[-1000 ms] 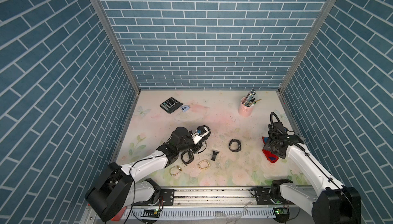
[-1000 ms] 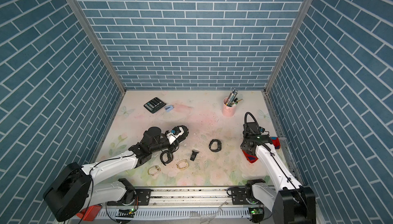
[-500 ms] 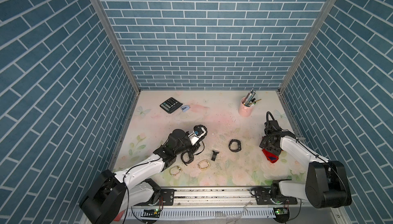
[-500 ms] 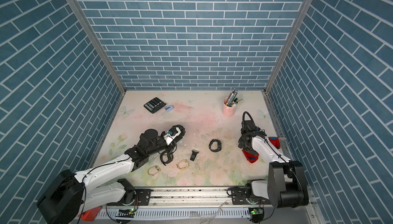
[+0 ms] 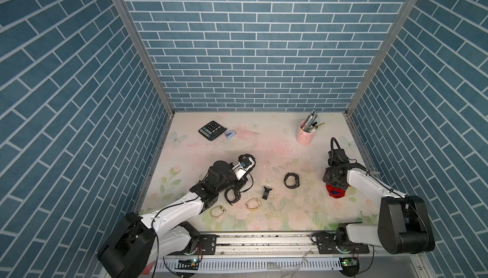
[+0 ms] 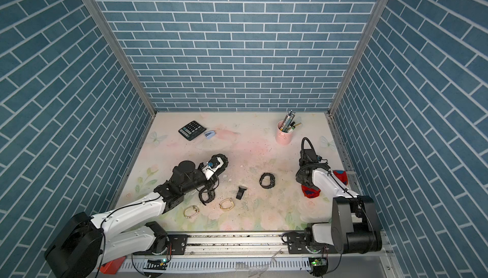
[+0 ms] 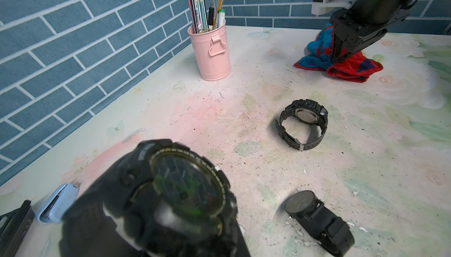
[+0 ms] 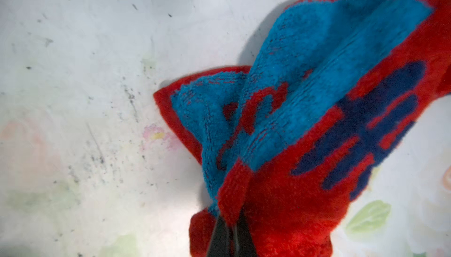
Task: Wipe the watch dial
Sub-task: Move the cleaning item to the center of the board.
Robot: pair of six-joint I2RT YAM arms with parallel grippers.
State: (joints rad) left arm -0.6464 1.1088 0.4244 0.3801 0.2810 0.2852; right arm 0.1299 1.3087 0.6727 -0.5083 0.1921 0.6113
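Note:
A chunky black watch (image 7: 185, 190) with a round dark dial fills the near part of the left wrist view, dial facing the camera. It sits in my left gripper (image 5: 244, 168), which is shut on it left of the table's middle; the watch hides the fingers in that wrist view. At the right side a red and blue cloth (image 8: 317, 121) lies crumpled on the table. My right gripper (image 8: 231, 229) is shut on a red fold of it. In both top views the right gripper (image 5: 333, 181) points down onto the cloth (image 6: 310, 192).
A second black watch (image 5: 292, 180) lies between the arms, and a smaller black one (image 5: 266, 192) nearer the front. Two gold bands (image 5: 253, 204) (image 5: 217, 212) and another black watch (image 5: 233, 194) lie by the left arm. A pink pen cup (image 5: 305, 132) and a calculator (image 5: 212, 130) stand at the back.
My right gripper has come down onto the cloth and closed on a fold of it. The left arm has shifted a little, still holding the watch.

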